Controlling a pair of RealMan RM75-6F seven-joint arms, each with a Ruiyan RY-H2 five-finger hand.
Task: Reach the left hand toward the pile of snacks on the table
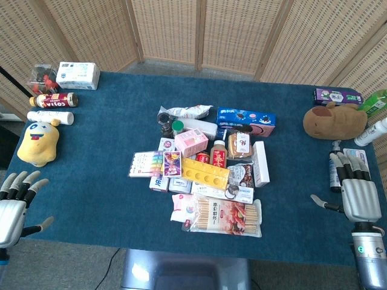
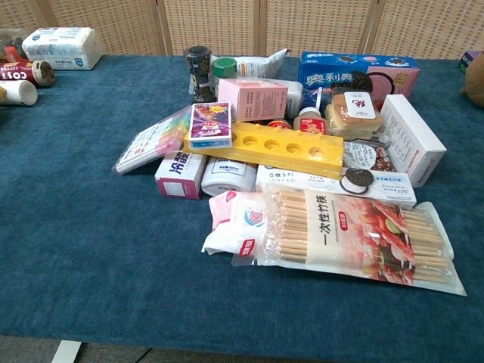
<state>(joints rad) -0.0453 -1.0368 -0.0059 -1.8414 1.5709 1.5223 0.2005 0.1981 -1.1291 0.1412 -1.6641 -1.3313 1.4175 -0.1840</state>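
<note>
Head view shows the left hand [image 1: 15, 208] at the near left corner of the table [image 1: 97, 157], palm down, fingers spread and holding nothing, well apart from the pile of snacks [image 1: 208, 172]. Just beyond it lies a yellow plush toy [image 1: 38, 143], and farther back a white tube [image 1: 50, 117], a Costa coffee bottle [image 1: 54, 100] and a white tissue pack [image 1: 78, 75]. The right hand [image 1: 358, 196] rests at the near right edge, also flat with fingers apart and empty, beside a small spray bottle [image 1: 334, 171]; a brown capybara plush [image 1: 334, 121] and a purple packet [image 1: 337, 95] sit behind it. The pile occupies the middle of the dark blue cloth: in the chest view, a bag of disposable chopsticks [image 2: 348, 238] lies nearest, a yellow holed tray [image 2: 276, 146] across the centre, a blue Oreo box [image 2: 359, 72] at the far side. Woven wicker screens [image 1: 199, 30] close off the room behind the table. Neither hand appears in the chest view.
</note>
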